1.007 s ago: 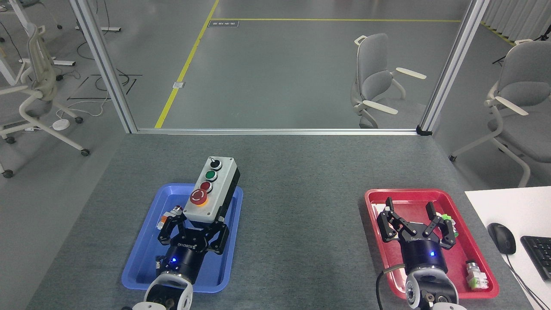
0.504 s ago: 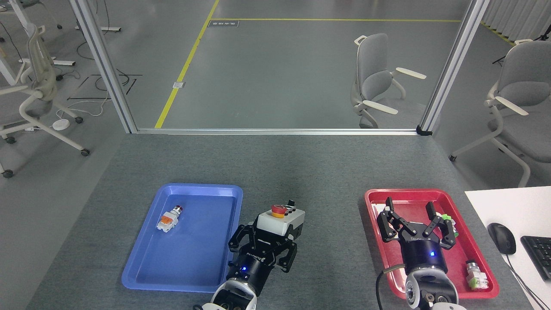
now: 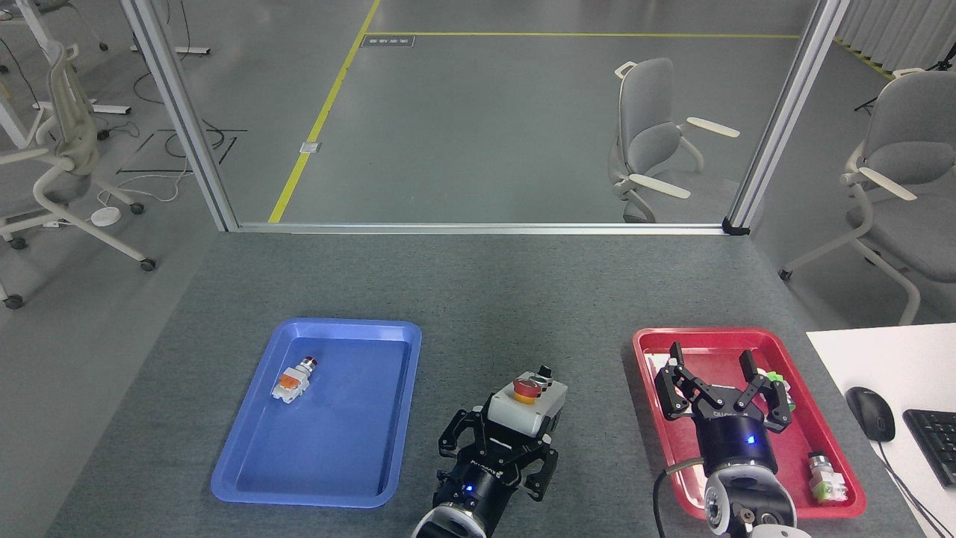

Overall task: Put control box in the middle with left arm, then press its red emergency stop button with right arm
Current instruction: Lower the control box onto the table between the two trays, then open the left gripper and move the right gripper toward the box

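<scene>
Your left tool sits low in the frame, near the centre, its fingers closed around the near end of the control box. The box is over the bare dark-grey tabletop between the blue tray and the red tray — whether it rests on the felt or is held just above it, you cannot tell.

The box's long axis runs from lower left to upper right, away from the tool that holds it. The red emergency stop button is the nearest control to that tool; the row carries on towards a black knob at the far end. The buttons face up.

Your right tool hovers over the red tray at lower right, fingers spread wide and holding nothing. The stop button lies to its left in the frame, at about the same height — so the press will likely call for a sideways reach towards the centre, then down.

A small loose push-button lies alone in the blue tray.
</scene>
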Robot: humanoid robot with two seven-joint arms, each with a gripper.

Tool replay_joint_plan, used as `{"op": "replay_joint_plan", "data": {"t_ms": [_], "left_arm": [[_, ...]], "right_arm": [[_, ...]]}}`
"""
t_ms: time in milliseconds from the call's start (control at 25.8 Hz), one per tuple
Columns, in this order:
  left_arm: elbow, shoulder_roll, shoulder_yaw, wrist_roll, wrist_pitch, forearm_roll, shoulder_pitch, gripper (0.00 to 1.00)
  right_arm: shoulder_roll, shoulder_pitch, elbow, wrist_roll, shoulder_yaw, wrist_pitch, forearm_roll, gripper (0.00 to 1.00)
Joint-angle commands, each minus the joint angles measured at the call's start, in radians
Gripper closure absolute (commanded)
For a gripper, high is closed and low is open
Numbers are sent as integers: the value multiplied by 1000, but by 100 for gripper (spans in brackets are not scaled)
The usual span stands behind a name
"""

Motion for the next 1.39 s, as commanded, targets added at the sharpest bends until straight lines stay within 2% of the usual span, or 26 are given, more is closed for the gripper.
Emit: {"op": "replay_joint_plan", "data": {"t_ms": [0, 349, 581, 968, 1007, 1046, 1085, 1201, 1356], "left_arm": [[8, -3, -39, 3, 9, 2, -1, 100], [157, -4, -90, 32, 21, -3, -4, 100], [218, -4, -151, 29, 24, -3, -67, 100], [241, -7, -209, 17, 24, 0, -103, 100], [243, -7, -209, 17, 24, 0, -103, 84], [241, -7, -211, 15, 26, 0, -103, 64], [241, -6, -211, 14, 26, 0, -103, 53], [241, -6, -212, 14, 26, 0, -103, 36], [238, -4, -212, 14, 27, 2, -103, 26]], "right_arm": [[0, 1, 0, 2, 0, 0, -2, 1], [0, 0, 0, 4, 0, 0, -2, 1], [1, -2, 0, 10, 0, -2, -2, 1], [1, -17, 1, 8, 6, -2, 0, 1], [0, -19, 1, 7, 8, -3, 0, 1], [0, -19, 1, 7, 8, -3, 0, 1], [0, -17, 1, 7, 8, -3, 0, 1], [0, -17, 3, 4, 9, -5, 2, 1], [3, -20, 3, 1, 12, -5, 0, 1]]}}
